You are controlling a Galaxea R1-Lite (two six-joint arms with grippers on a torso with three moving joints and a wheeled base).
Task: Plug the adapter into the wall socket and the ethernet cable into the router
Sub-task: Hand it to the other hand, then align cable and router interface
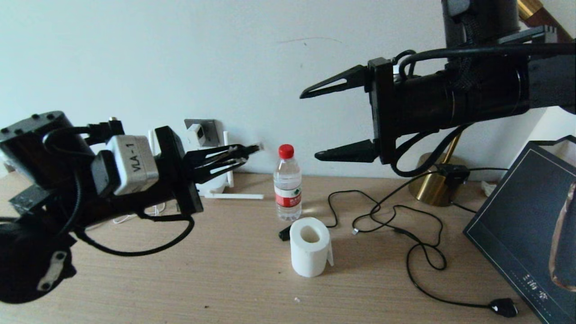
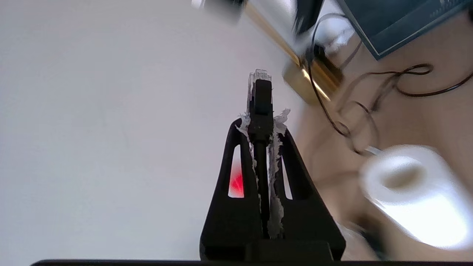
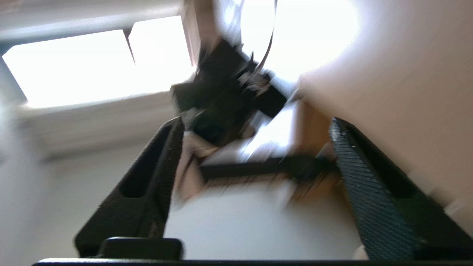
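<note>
The only container near my claws is the water bottle (image 1: 287,182), red-capped and upright on the wooden desk (image 1: 216,274), and I cannot tell how much is in it; it stands just past the tips of my left gripper (image 1: 243,152), a little below them, with the toilet paper roll (image 1: 309,246) on end in front of it. My left gripper is clenched on the ethernet cable (image 2: 261,96): the clear-tipped plug pokes out beyond my fingertips and the black cord runs back between the fingers (image 2: 295,177), held up off the desk. Behind this claw, against the wall, sits the wall socket (image 1: 201,126) with the adapter (image 1: 196,133) seated on its face, and below it a piece of the white router (image 1: 215,185) with one antenna (image 1: 236,196) lying flat on the desk. My right gripper (image 1: 317,125) hangs high above the desk with its jaws spread wide and nothing between them, the bottle below its lower finger. Under that arm a thin black cord (image 1: 396,225) loops across the desk past the brass lamp base (image 1: 432,183), and a dark framed picture (image 1: 522,225) leans at the far right.
</note>
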